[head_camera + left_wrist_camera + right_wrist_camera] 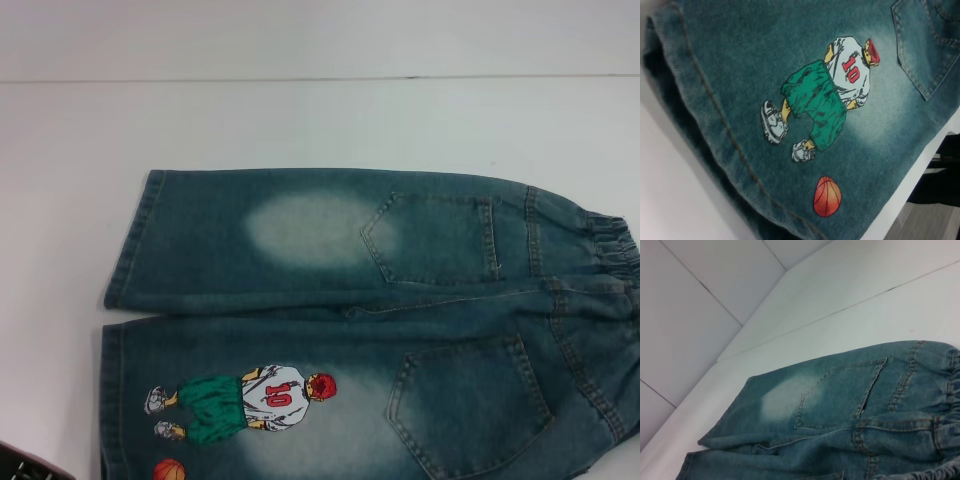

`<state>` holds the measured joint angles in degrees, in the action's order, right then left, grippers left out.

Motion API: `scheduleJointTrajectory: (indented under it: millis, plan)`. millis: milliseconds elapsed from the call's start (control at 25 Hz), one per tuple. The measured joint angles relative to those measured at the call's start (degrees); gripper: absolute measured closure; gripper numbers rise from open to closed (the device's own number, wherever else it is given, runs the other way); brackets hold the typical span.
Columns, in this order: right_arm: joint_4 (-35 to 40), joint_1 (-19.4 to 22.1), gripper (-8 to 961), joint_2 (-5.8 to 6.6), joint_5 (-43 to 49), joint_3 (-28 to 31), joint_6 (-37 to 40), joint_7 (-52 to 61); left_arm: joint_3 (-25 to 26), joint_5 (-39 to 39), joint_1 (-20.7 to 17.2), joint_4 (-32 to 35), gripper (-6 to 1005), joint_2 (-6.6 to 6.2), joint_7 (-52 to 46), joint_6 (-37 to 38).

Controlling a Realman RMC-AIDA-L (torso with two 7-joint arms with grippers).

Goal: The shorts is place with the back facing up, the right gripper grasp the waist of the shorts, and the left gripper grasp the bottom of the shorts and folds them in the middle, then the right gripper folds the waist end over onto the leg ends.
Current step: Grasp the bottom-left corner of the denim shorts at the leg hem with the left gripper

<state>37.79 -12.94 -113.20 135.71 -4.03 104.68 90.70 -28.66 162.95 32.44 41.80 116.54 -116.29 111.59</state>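
Note:
The shorts [380, 330] lie flat on the white table [300, 120], back up, both back pockets showing. Their ruffled waist [610, 250] is at the right edge of the head view and also shows in the right wrist view [952, 405]. The two leg hems [135, 240] point left. A cartoon player print numbered 10 [840, 95] and an orange ball [827, 196] sit on the near leg, close under the left wrist camera. A dark piece of the left gripper [20, 468] shows at the head view's lower left corner, just off the near hem. The right gripper is out of view.
The table's near edge [920, 170] runs close past the near leg, with dark floor beyond it. A seam [320, 78] crosses the table behind the shorts. Bare white surface lies left of the hems and behind the far leg [850, 295].

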Motion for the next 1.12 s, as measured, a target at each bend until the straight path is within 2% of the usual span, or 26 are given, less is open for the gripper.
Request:
scheduleJointTrajectory:
  millis: [520, 720, 840, 1120]
  plan:
    - [0.0, 0.0, 870, 0.0, 0.0, 0.1, 0.3, 0.0, 0.2, 0.0, 0.2, -0.3, 255, 0.0, 0.0, 0.2]
    - [0.0, 0.0, 869, 0.0, -0.1, 0.2, 0.6, 0.0, 0.0, 0.1, 0.5, -0.3, 403, 0.08, -0.1, -0.3]
    - [0.0, 0.0, 869, 0.0, -0.3, 0.3, 0.7, 0.0, -0.4, 0.4, 0.6, -0.4, 614, 0.3, -0.1, -1.2]
    - [0.0, 0.0, 867, 0.04, -0.6, 0.3, 1.2, 0.0, -0.8, 0.5, 0.7, -1.2, 762, 0.35, -0.2, -2.1]
